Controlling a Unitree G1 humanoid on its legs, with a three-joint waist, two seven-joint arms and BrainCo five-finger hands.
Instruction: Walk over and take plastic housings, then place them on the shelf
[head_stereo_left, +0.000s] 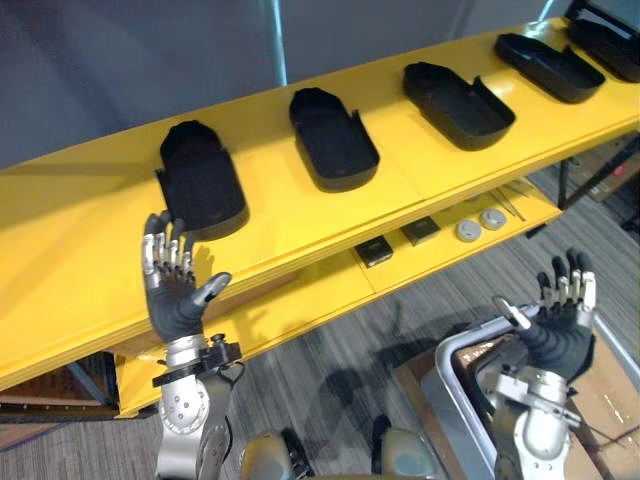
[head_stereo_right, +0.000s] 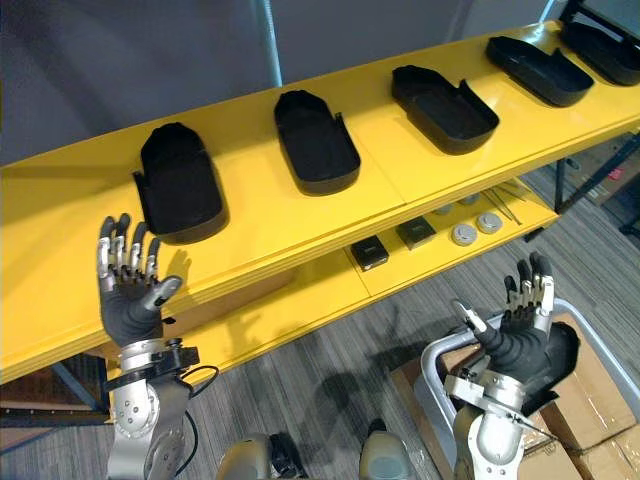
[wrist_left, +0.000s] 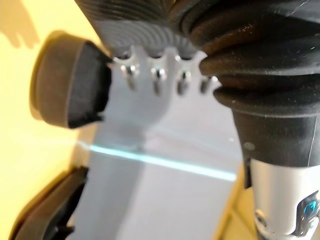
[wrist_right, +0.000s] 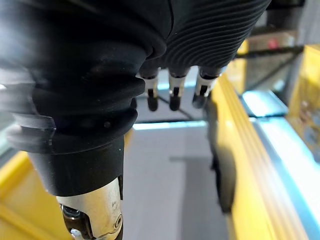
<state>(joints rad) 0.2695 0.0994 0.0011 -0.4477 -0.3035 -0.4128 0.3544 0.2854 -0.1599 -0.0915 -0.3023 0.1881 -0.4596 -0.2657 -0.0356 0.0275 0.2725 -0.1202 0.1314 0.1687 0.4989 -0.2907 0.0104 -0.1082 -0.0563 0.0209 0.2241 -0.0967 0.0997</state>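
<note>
Housing (head_stereo_left: 200, 180) on shelf (head_stereo_left: 80, 240), just beyond left hand (head_stereo_left: 172, 295), fingers spread, right hand (head_stereo_left: 562, 320) spread

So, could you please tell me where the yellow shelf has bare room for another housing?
Widest bare patch: the yellow shelf top left of the leftmost black plastic housing. Gaps between housings are narrower; the right end is crowded.

I count five black housings in a row on the yellow shelf (head_stereo_left: 80, 230), each a shallow oval tray lying open side up, rounded at one end and notched at the other. The first housing (head_stereo_left: 200, 182) lies just past my left hand (head_stereo_left: 175, 290), close to the fingertips but apart. The second housing (head_stereo_left: 333, 138), third housing (head_stereo_left: 457, 104), fourth housing (head_stereo_left: 549, 66) and fifth housing (head_stereo_left: 610, 45) run off to that hand's right.
</note>
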